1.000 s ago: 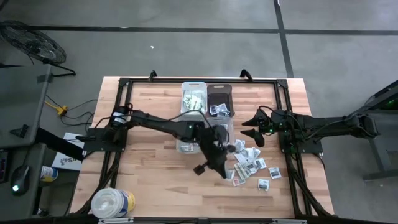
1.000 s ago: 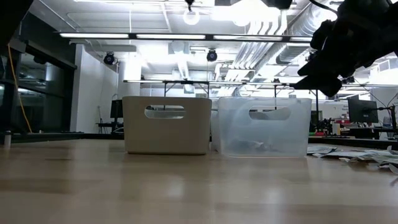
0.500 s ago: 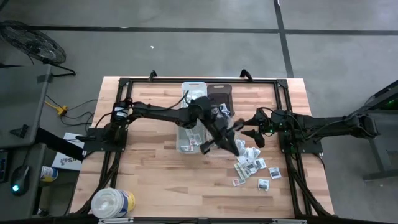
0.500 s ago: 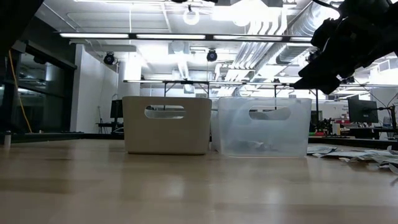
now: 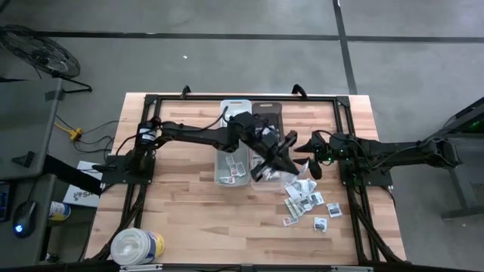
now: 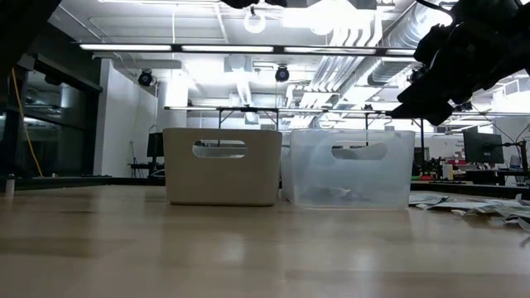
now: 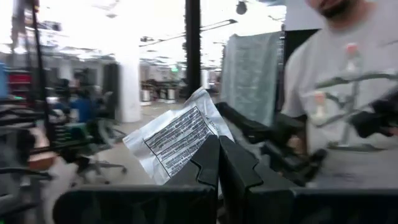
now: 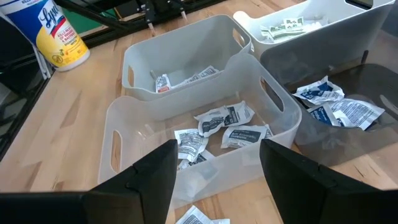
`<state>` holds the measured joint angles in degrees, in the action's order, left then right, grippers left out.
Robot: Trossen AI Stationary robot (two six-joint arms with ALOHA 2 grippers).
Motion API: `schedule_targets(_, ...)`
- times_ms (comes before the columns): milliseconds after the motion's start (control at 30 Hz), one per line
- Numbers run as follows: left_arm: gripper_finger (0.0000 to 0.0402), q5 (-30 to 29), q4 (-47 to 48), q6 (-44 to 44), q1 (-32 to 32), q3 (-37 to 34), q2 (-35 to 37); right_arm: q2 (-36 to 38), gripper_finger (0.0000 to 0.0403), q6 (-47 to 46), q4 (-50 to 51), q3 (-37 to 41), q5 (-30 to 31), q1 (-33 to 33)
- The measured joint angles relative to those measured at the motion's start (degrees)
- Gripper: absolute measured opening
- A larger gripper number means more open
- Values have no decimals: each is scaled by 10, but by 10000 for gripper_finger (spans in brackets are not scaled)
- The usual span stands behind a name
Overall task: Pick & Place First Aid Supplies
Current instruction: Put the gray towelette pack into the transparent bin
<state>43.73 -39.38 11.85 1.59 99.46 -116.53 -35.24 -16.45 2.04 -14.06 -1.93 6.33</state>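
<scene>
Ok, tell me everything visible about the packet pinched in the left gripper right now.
The small flat silvery-white paper packet carries a block of dark printed lines inside a thin dark frame. It looks slightly crinkled, tilted, one corner up. The left gripper is shut on its lower edge, the two dark fingers pressed together; nothing else touches it. From above, that gripper hangs over the cluster of small rectangular plastic bins, so the packet is held in the air, not lying in any bin.

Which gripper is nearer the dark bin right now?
The left. The left gripper, shut on a packet, hangs just beside the dark bin, toward the loose pile. The right gripper, open, waits farther out toward the table's right edge.
</scene>
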Motion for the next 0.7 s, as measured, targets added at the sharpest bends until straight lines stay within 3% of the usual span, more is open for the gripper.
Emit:
schedule_targets(233, 0, -52, 4, -25, 18, 0, 0, 0, 222, 0, 0, 0, 0, 0)
schedule_targets(467, 0, -54, 18, -32, 23, 0, 0, 0, 222, 0, 0, 0, 0, 0)
schedule_targets(567, 0, -49, 99, -57, 22, 0, 0, 0, 222, 0, 0, 0, 0, 0)
schedule_targets(700, 0, -84, 283, -97, 25, 0, 8, 0, 222, 0, 0, 0, 0, 0)
